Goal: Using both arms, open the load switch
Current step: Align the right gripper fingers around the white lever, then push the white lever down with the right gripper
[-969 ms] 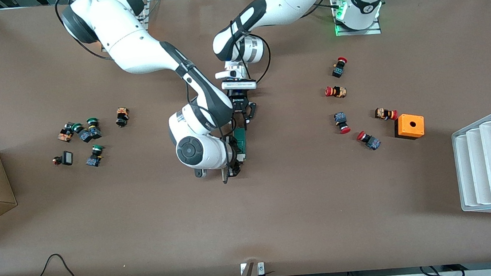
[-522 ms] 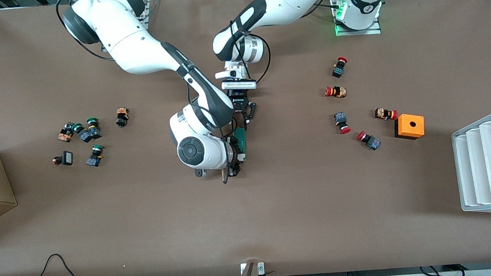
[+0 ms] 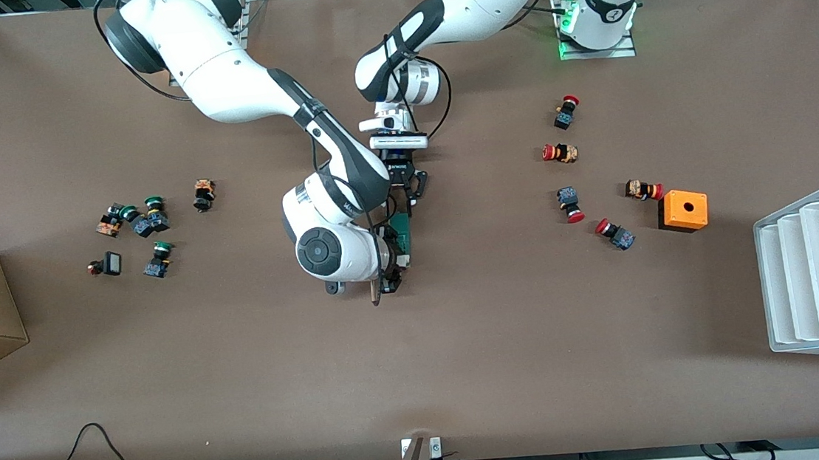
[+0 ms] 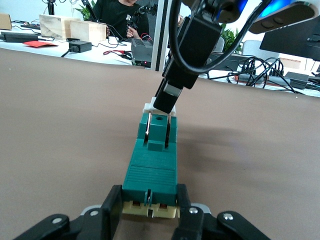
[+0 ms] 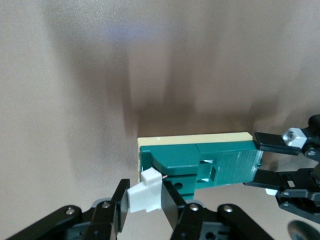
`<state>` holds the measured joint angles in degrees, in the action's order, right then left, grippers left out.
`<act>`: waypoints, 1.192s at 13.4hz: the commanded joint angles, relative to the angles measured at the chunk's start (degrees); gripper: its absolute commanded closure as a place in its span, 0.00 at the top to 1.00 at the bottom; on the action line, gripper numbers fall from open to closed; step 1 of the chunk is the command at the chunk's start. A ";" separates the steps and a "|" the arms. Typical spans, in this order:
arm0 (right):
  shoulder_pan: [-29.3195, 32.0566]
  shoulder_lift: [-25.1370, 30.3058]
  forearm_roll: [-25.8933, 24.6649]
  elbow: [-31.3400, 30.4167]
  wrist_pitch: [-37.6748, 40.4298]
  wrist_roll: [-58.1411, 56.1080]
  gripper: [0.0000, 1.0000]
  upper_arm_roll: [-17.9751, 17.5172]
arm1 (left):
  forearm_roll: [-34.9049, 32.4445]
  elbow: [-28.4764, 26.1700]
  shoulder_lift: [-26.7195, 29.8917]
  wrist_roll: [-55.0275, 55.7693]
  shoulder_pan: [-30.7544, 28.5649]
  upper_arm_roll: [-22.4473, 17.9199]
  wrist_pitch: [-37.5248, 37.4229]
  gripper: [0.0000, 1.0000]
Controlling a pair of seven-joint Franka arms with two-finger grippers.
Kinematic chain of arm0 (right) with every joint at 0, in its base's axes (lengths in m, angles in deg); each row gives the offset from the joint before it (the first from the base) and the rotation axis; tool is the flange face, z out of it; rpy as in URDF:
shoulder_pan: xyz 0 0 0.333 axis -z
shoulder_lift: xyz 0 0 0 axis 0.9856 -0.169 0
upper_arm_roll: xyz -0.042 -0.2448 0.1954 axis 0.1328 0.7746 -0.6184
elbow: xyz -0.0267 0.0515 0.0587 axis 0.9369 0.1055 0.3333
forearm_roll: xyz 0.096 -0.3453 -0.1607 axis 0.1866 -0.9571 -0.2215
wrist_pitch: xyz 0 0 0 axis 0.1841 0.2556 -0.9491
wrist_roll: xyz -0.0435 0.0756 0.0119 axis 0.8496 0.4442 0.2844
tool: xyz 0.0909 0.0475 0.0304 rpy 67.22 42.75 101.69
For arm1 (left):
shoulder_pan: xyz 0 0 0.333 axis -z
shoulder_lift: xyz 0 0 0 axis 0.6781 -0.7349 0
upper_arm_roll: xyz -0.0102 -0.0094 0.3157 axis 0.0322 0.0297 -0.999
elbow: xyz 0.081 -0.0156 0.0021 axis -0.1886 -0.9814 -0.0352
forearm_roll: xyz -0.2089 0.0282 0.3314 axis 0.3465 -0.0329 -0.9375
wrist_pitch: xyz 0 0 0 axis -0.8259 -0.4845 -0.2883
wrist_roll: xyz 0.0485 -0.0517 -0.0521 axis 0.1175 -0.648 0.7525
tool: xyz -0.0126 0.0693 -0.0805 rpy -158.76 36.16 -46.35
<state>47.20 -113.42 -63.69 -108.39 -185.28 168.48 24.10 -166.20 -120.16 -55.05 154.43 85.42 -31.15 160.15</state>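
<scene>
The left gripper [image 4: 148, 210] pinches one end of the load switch [image 4: 152, 160], and the right gripper [image 5: 145, 200] pinches the white tab [image 5: 144, 193] at its other end. The switch [image 3: 401, 234] is at the middle of the surface [image 3: 536, 323]. Its long axis runs between the two grippers, with the tab end nearer to the front camera.

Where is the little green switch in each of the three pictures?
Front view: load switch mid-table, between both grippers.
Left wrist view: centre, one end clamped by the left gripper.
Right wrist view: centre, its white tab pinched by the right gripper.
Shared landmark: the white tab.
</scene>
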 commanded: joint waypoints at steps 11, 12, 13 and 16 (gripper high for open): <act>-1.20 2.21 -0.79 0.11 3.17 1.17 0.33 -0.85 | -0.53 3.02 -1.25 0.99 0.87 -0.21 -0.33 0.29; -1.20 2.29 -1.22 0.02 3.17 1.08 0.33 -0.85 | -0.53 2.94 -1.25 0.99 0.87 -0.21 -0.33 0.29; -1.03 2.82 -1.75 -1.02 3.00 0.99 0.33 -1.11 | -0.53 3.02 -1.25 0.99 0.87 -0.21 -0.33 0.29; -0.77 4.93 -1.93 -4.02 2.64 0.73 0.33 -1.64 | -0.53 3.02 -1.25 0.99 0.87 -0.21 -0.33 0.29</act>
<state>46.30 -111.50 -64.44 -108.54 -183.71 168.62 23.44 -166.19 -120.12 -55.06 154.46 85.43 -31.15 160.14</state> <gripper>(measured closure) 0.665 0.520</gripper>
